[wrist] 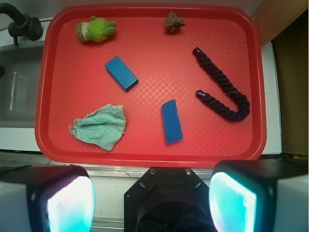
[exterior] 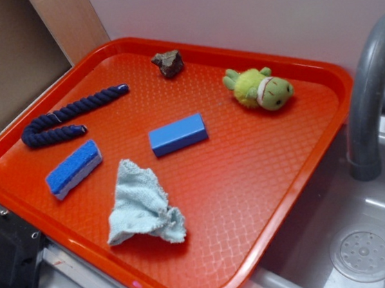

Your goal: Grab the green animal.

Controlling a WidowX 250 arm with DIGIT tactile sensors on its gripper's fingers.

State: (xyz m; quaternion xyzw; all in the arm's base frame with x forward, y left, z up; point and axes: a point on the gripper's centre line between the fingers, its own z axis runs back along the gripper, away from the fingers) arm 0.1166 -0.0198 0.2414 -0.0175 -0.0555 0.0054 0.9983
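Surface: red plastic tray (exterior: 254, 199) beside a grey sink (exterior: 370, 235).
Green animal: small fuzzy yellow-green plush toy (exterior: 258, 88), lying alone, upper right in the exterior view, upper left in the wrist view.
Nearby: blue rectangular block (exterior: 177, 134) at centre; dark brown rock (exterior: 168, 63) at top.
Farther: pale blue-green terry rag (exterior: 142, 204), blue sponge (exterior: 74, 169), navy rope (exterior: 64, 118).
Gripper (wrist: 151, 199): bottom of wrist view, off the tray, jaws spread apart, empty.

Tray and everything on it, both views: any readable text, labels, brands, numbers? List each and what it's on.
None readable in either view.
Orange tray: embossed texture only, no print.
Green animal: no tag showing.
Blue block, blue sponge, rag, rope, rock: all unmarked.
Gripper pads and housing: no lettering visible.
Faucet and sink drain: no markings legible.
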